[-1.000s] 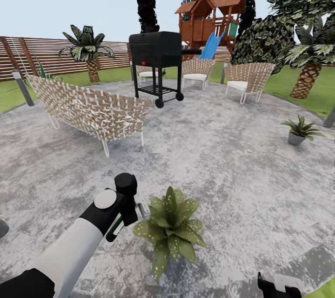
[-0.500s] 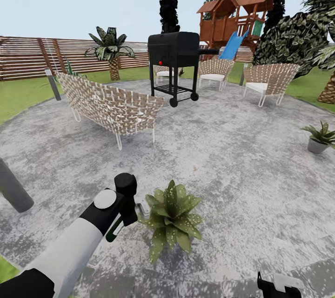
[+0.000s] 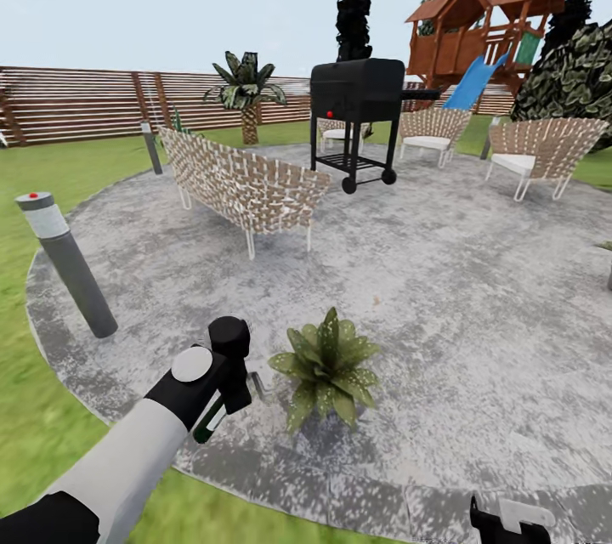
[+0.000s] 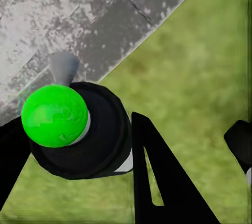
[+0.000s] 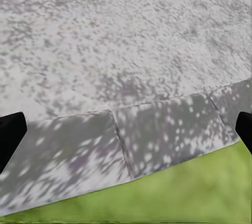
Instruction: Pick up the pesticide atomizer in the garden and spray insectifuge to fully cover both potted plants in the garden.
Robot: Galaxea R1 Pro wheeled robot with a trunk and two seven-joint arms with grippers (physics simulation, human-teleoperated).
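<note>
My left gripper [image 3: 228,387] is shut on the pesticide atomizer [image 3: 210,422], whose dark green body and white band poke out below the wrist. In the left wrist view the atomizer [image 4: 79,129] shows a bright green round cap and a grey nozzle between the black fingers [image 4: 160,182], over the patio's edge and the grass. A potted plant [image 3: 327,365] with speckled leaves sits on the stone patio [image 3: 476,306] just right of that gripper. A sliver of the other potted plant [image 3: 609,259] shows at the right edge. My right gripper [image 3: 510,523] is low at the bottom right, open over the patio's rim [image 5: 157,135].
A grey bollard lamp [image 3: 68,263] stands at the patio's left rim, with lawn [image 3: 34,408] beyond. A wicker sofa [image 3: 246,183], a black grill [image 3: 357,115] and wicker chairs [image 3: 535,144] stand further back. A slat fence [image 3: 85,102] and a playset [image 3: 489,25] are behind.
The head view has swung left, so the whole scene slid right: the bollard lamp came in and the far plant reached the right edge. The left arm keeps its pose, still holding the atomizer.
</note>
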